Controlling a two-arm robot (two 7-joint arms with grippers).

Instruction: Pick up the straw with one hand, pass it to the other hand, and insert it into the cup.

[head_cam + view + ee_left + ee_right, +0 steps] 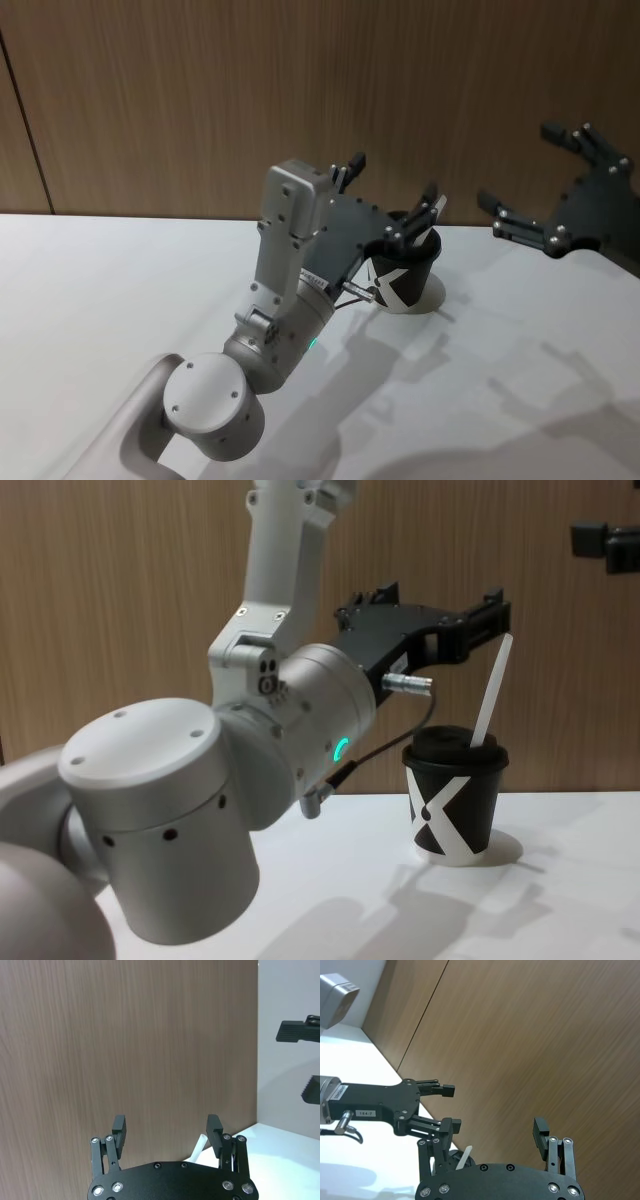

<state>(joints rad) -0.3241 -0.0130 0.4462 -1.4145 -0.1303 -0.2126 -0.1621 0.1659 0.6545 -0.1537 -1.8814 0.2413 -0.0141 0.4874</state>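
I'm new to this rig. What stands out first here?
The white straw already stands tilted in the black cup near the table's far edge. The left gripper is open above the cup, and the right gripper is open, off to the right.

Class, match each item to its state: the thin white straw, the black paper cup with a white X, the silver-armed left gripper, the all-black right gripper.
1 thin white straw
2 black paper cup
3 left gripper
4 right gripper

A open, off to the cup's side
B standing on the white table
C leaning in the lid
D open, over the cup

Pairs: 1-C, 2-B, 3-D, 4-A
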